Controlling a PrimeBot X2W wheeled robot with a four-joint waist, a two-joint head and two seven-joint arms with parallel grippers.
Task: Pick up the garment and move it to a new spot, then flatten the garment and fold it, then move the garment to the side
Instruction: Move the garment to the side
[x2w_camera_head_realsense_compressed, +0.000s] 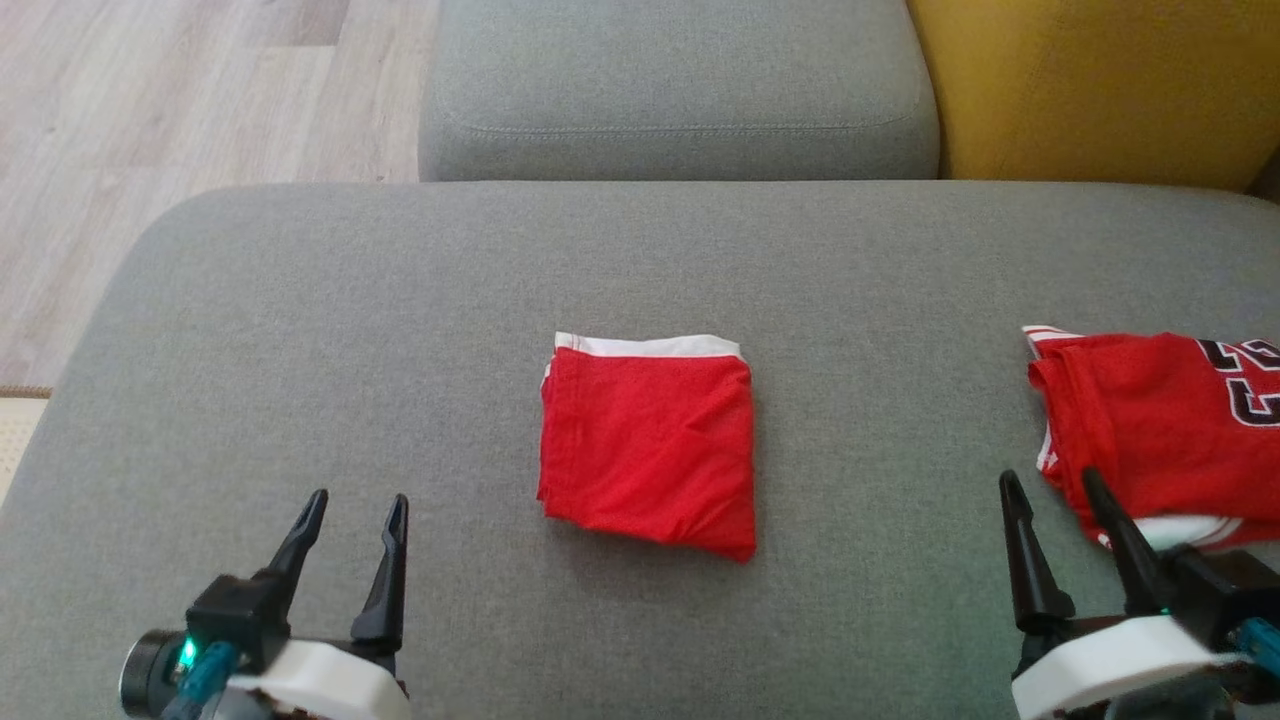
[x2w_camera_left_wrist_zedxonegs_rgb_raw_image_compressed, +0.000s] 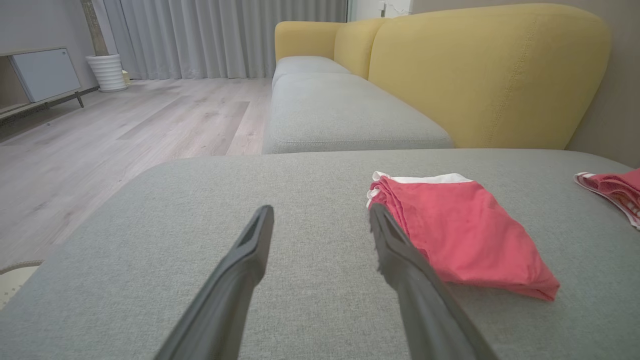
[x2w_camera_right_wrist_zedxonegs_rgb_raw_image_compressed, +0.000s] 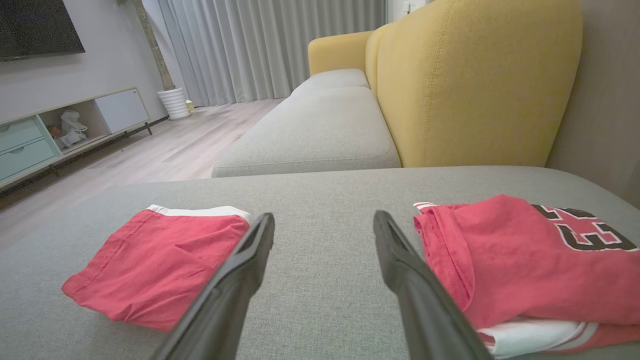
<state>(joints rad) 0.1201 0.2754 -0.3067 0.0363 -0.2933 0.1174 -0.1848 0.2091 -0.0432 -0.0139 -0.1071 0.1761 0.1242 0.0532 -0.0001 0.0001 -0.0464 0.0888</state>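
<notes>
Head view: garment (x2w_camera_head_realsense_compressed: 648, 450) between end effectors (x2w_camera_head_realsense_compressed: 360, 495) (x2w_camera_head_realsense_compressed: 1048, 474)

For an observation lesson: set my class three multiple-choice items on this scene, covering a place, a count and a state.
1. Where on the grey cushion does the folded red garment lie? A near its middle B at its left edge C hanging off its front
2. How many red garments lie on it? A one B two C four
3. The left gripper is: A open, empty B shut on the garment C shut, empty
Answers: 1 A, cushion shows all around it; 2 B, a numbered jersey lies at the right too; 3 A, its fingers stand apart.
</notes>
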